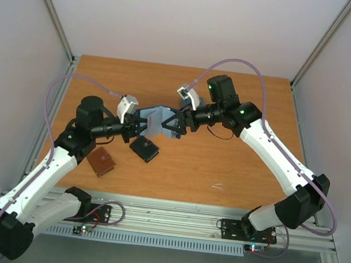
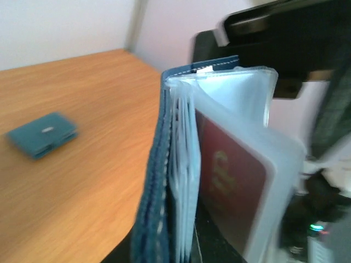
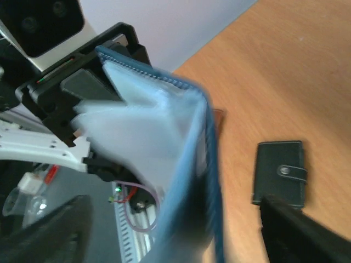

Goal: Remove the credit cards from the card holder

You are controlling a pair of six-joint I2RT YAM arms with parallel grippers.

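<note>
The navy card holder (image 1: 157, 122) hangs open above the table's middle, between both grippers. My left gripper (image 1: 136, 127) is shut on its left side; in the left wrist view the stitched cover (image 2: 156, 181) and the clear pockets (image 2: 236, 93) rise from between the jaws. A red credit card (image 2: 230, 186) with pale marks sits inside one clear pocket. My right gripper (image 1: 178, 122) is open, its dark fingers (image 3: 301, 230) spread wide on either side of the holder's edge (image 3: 211, 164). No other credit card shows.
A black wallet (image 1: 145, 148) with a snap tab lies on the table just below the holder, also in the right wrist view (image 3: 279, 172). A teal wallet (image 2: 41, 134) lies further off. A brown-red flat item (image 1: 101, 161) lies by the left arm.
</note>
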